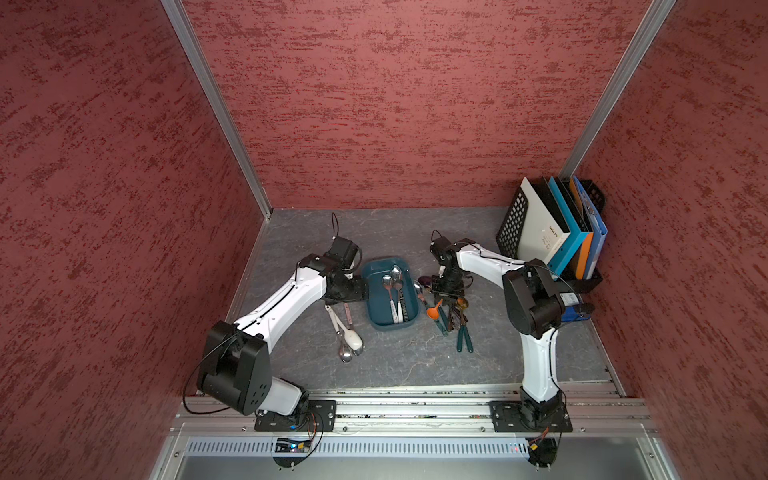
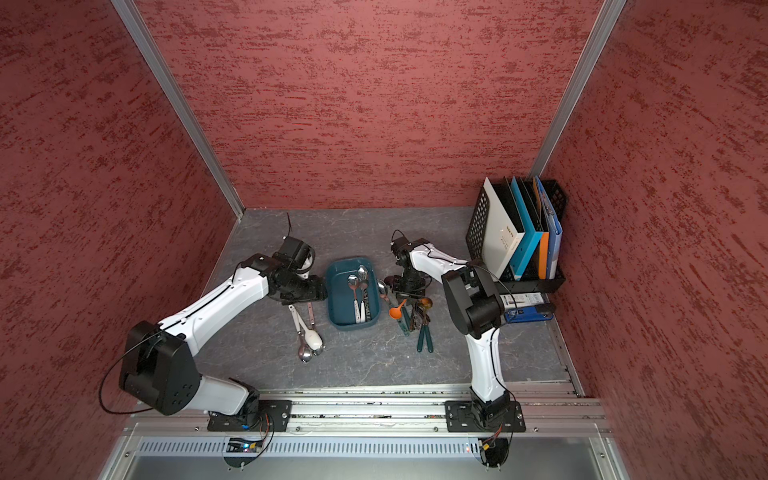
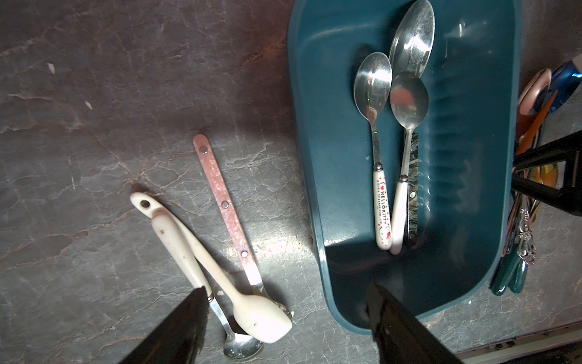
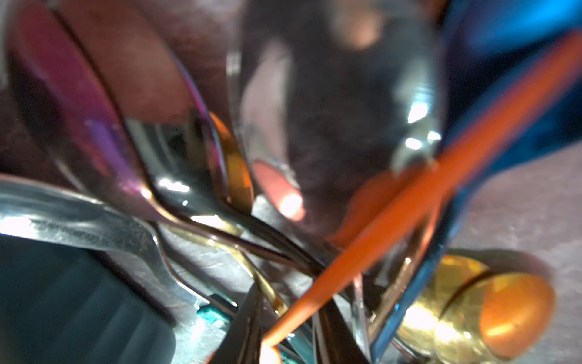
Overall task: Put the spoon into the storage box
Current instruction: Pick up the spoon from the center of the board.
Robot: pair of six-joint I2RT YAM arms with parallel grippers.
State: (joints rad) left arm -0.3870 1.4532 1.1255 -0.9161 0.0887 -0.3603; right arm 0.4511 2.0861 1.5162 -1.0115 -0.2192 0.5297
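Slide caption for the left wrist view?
Three spoons in the teal storage box, three loose spoons on the table beside it, open left claw above.

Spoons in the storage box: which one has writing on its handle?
The Hello Kitty spoon: its white handle carries printed lettering. The neighbouring white-handled spoon is plain; the largest spoon has a dark marbled handle.

You see a smooth, faintly glossy plastic box [image 3: 315,189]. The spoons [image 3: 373,82] in it are polished, mirror-bright metal. Your table [image 3: 94,126] looks matt and stone-veined, the walls [image 1: 395,104] rough and grainy, and the white spoon [image 3: 258,312] dull.
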